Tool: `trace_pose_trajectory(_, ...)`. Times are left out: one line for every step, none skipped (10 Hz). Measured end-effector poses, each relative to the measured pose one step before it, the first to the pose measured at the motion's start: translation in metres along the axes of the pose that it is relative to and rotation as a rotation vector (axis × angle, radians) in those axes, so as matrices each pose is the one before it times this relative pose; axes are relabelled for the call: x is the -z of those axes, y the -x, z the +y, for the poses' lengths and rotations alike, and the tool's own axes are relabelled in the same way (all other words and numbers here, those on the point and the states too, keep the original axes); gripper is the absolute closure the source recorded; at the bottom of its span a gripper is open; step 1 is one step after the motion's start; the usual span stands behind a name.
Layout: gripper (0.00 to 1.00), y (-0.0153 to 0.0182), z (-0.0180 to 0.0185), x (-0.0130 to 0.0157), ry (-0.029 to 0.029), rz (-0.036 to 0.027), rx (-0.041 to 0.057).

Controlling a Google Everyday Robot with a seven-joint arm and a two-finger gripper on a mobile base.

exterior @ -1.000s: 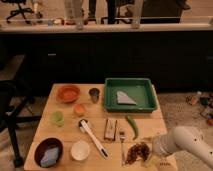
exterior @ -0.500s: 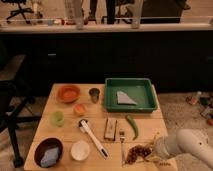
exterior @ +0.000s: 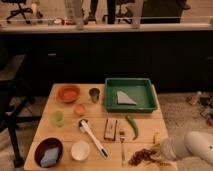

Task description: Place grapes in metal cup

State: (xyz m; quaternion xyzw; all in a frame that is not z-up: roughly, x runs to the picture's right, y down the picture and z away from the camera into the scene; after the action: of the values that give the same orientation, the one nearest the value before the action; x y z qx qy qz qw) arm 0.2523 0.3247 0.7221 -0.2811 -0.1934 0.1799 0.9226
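Where the closed end effector pinches them, the grapes look bumpy and dark reddish-brown.

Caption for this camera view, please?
Robot's tool shut on grapes at table front-right; metal cup stands beside green tray.

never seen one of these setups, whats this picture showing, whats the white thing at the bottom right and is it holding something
The white thing is a robot arm reaching in from the lower right; the picture shows only this one. Its claw is shut on the grapes, which lie at the near edge of the table. One camera took the picture, looking down on a wooden table from its near side. Also on the table are a metal cup, a green tray, an orange bowl, a green chili and a fork.
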Motion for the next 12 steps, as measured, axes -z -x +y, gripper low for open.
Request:
trace_pose_trajectory(1.00, 0.00387, -0.00059, 0.00827, -0.01185, -0.00420, 0.00324)
trace_pose_trajectory(1.00, 0.00499, -0.00058, 0.01087, -0.01456, -0.00479, 0.00456)
trace_pose_trajectory(1.00, 0.00745, -0.00025, 0.01329, -0.01615, -0.00421, 0.01168)
trace_pose_trajectory(1.00, 0.00826, -0.00107, 0.01010, -0.01327, -0.00313, 0.01614)
trace_pose_trajectory(1.00, 0.00606, -0.00057, 0.00638, -0.00820, -0.00134, 0.01197)
trace_pose_trajectory(1.00, 0.00808, -0.00178, 0.00736, -0.01252, -0.00187, 0.01623)
trace_pose_trajectory(1.00, 0.01112, -0.00392, 0.00878, -0.01447, -0.00356, 0.02033)
trace_pose_trajectory(1.00, 0.00898, -0.00314, 0.00681, -0.01133, -0.00283, 0.01515)
trace_pose_trajectory(1.00, 0.01137, -0.00432, 0.00783, -0.01635, -0.00471, 0.01894)
trace_pose_trajectory(1.00, 0.01057, -0.00419, 0.00706, -0.01486, -0.00495, 0.01761)
trace_pose_trajectory(1.00, 0.00870, -0.00358, 0.00734, -0.01252, -0.00373, 0.01277)
trace_pose_trajectory(1.00, 0.00970, -0.00415, 0.00916, -0.01455, -0.00226, 0.01494)
